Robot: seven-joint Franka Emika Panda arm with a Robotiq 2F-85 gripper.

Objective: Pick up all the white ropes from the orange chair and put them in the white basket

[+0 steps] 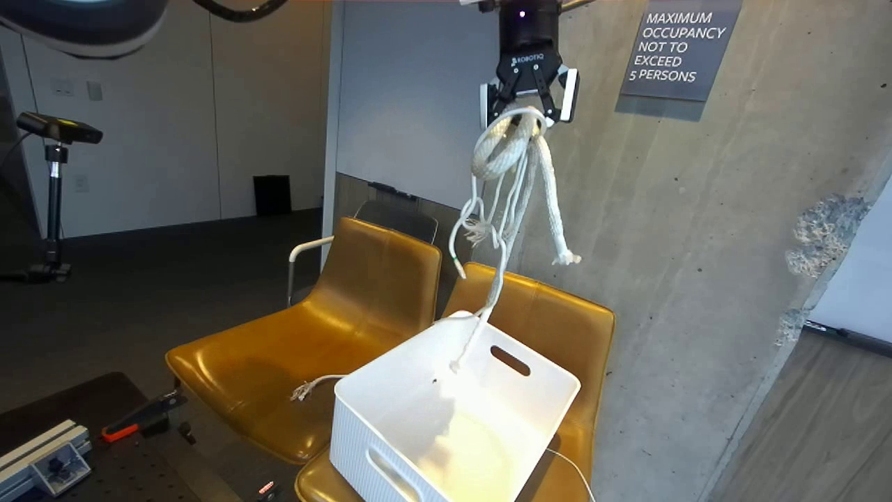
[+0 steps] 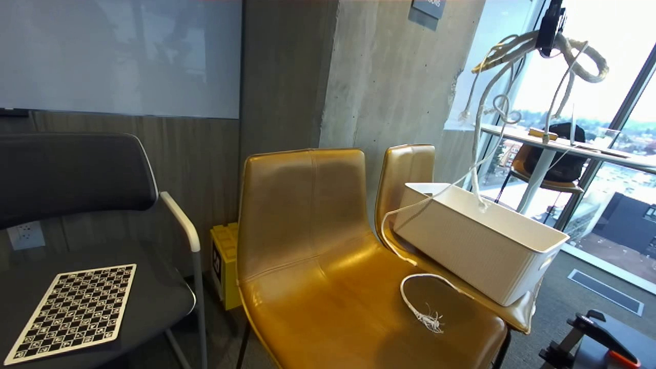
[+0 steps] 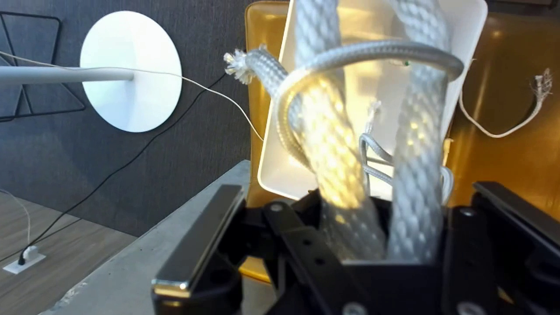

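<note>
My gripper (image 1: pixel 531 115) hangs high over the white basket (image 1: pixel 357 427), shut on the white ropes (image 1: pixel 550 192). Thick loops and thinner strands droop from its jaws; in the wrist view two thick rope lengths (image 3: pixel 334 144) run between the fingers, which stand apart. One strand reaches down inside the basket. In an exterior view another strand crosses the basket's rim to the seats, and a frayed rope end (image 2: pixel 429 322) lies on the orange chair (image 2: pixel 318 318). The basket, tilted, sits on the matching orange seat (image 1: pixel 582 317) beside it; its floor is partly seen.
A concrete wall (image 1: pixel 697 230) rises behind the seats. A dark chair (image 2: pixel 77 174) with a checkered board (image 2: pixel 77 310) stands beside them. A white table (image 2: pixel 569 146) is by the window. A black clamp with orange tip (image 1: pixel 143 418) lies low in an exterior view.
</note>
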